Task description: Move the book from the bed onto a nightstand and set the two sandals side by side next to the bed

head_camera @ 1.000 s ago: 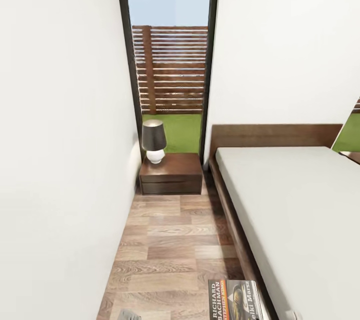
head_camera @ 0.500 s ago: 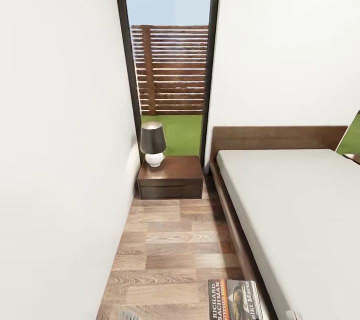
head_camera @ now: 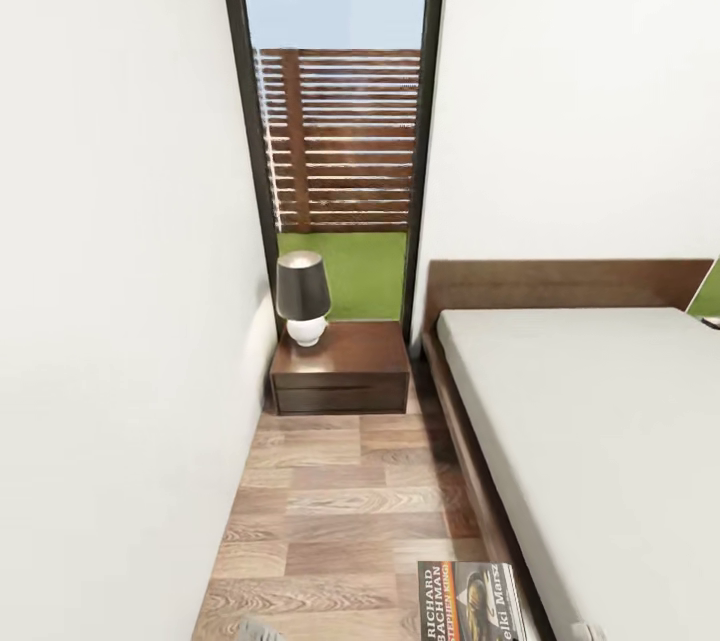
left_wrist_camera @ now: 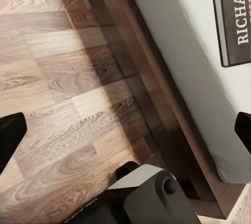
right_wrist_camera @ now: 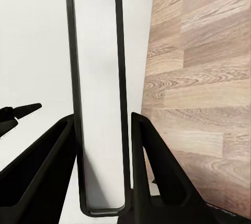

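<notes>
Book (head_camera: 472, 603) cover: "RICHARD BACHMAN"; R fingers (right_wrist_camera: 99, 182) clamp its edge, L fingers (left_wrist_camera: 125, 132) apart.

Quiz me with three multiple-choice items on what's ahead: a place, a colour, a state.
1. Where does the lamp stand?
A. on the floor
B. on the nightstand
C. on the bed

2. What colour is its shade?
A. dark grey
B. bright blue
C. orange

3. How is the left gripper?
A. shut on a sandal
B. shut on nothing
C. open

Answers:
1 B: its white base sits on the cabinet's glossy top, near the wall.
2 A: the head view shows a dark grey shade over a white base.
3 C: the left wrist view shows its fingers far apart with only floor and bed frame between them.
</notes>
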Available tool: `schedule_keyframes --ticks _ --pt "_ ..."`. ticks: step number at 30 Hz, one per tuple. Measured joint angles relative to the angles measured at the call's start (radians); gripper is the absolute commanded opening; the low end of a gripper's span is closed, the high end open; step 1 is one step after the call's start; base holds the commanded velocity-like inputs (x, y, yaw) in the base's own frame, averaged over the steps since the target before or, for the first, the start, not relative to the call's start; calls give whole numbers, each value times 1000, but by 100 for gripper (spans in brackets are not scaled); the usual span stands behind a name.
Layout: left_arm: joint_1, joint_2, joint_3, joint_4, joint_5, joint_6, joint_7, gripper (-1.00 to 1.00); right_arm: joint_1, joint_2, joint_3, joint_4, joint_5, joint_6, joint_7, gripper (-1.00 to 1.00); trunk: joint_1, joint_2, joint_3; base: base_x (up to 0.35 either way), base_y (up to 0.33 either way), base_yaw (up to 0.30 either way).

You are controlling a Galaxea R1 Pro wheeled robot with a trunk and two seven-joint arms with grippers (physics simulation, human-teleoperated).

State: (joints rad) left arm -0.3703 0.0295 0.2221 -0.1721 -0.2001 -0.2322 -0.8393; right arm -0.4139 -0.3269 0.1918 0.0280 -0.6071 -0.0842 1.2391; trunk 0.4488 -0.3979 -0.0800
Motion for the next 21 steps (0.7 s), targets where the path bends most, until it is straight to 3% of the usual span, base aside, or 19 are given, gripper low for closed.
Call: schedule_keyframes --ticks 21 --pt "0 0 0 0 0 0 0 100 0 -1 0 0 0 0 0 -100 0 0 0 319 0 0"
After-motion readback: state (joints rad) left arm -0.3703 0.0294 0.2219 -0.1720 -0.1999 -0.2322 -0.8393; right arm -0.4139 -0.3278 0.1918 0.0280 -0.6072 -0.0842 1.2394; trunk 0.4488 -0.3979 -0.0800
